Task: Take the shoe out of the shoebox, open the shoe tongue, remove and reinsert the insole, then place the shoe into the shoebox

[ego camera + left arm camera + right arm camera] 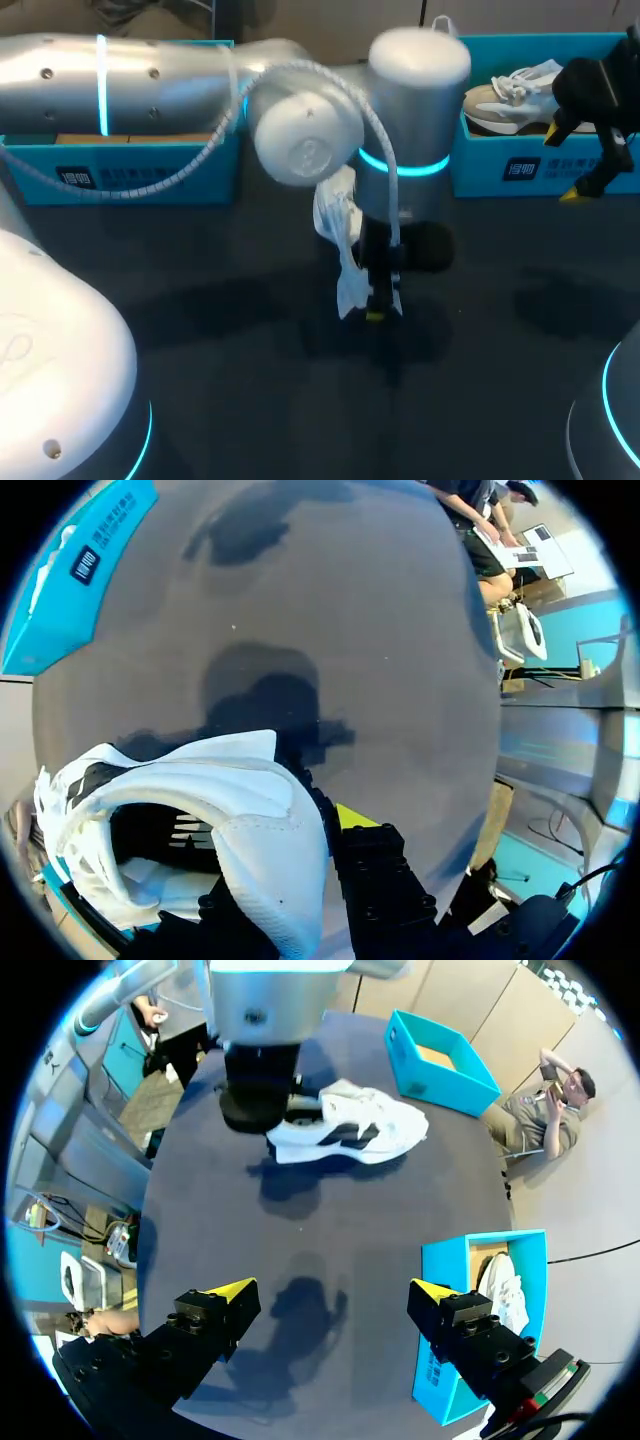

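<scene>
A white shoe with black marks (pixel 338 235) hangs about level just above the dark table, held at its collar by my left gripper (pixel 378 305). In the left wrist view the shoe (pixel 250 810) fills the space at the gripper (pixel 312 832), whose fingers pinch the collar's edge. From the right wrist view the shoe (pixel 350 1130) floats over its own shadow. My right gripper (pixel 565 165) hovers at the far right with its fingers spread wide and nothing between them (pixel 333 1290). An open blue shoebox (pixel 130 165) stands at the back left.
A second blue shoebox (pixel 520 165) at the back right holds a beige and white shoe (pixel 510 95), just beside my right gripper. My left arm (pixel 150 85) spans the back of the table, from the left to past the middle.
</scene>
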Motion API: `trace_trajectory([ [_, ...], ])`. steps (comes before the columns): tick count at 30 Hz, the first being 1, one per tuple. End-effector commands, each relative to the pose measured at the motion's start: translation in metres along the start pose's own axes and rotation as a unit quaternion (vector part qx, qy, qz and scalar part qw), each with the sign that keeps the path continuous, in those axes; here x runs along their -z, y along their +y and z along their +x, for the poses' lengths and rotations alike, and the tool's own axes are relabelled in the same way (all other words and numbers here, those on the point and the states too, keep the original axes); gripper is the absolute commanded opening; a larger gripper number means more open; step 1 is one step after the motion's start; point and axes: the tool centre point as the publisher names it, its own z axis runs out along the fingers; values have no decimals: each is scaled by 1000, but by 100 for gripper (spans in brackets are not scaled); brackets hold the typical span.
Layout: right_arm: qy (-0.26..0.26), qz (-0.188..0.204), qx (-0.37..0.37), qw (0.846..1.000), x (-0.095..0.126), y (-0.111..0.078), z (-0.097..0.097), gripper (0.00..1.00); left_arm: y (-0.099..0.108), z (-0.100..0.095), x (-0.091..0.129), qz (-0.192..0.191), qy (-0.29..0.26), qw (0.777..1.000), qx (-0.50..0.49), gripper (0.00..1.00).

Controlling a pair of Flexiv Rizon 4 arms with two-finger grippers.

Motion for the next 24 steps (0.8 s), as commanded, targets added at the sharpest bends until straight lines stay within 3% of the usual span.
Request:
trace_trajectory([
  [1,1,1,0,1000,-1,0,-1,100,27,1,73,22,9,1000,-13,0],
  [6,1,1,0,1000,-1,0,-1,100,38,4,109,38,14,999,-31,0],
  [12,1,1,0,1000,-1,0,-1,100,50,13,134,47,17,997,-58,0],
  [17,1,1,0,1000,-1,0,-1,100,63,12,148,58,12,995,-81,0],
  [24,1,1,0,1000,-1,0,-1,100,87,6,155,45,15,990,-133,0],
])
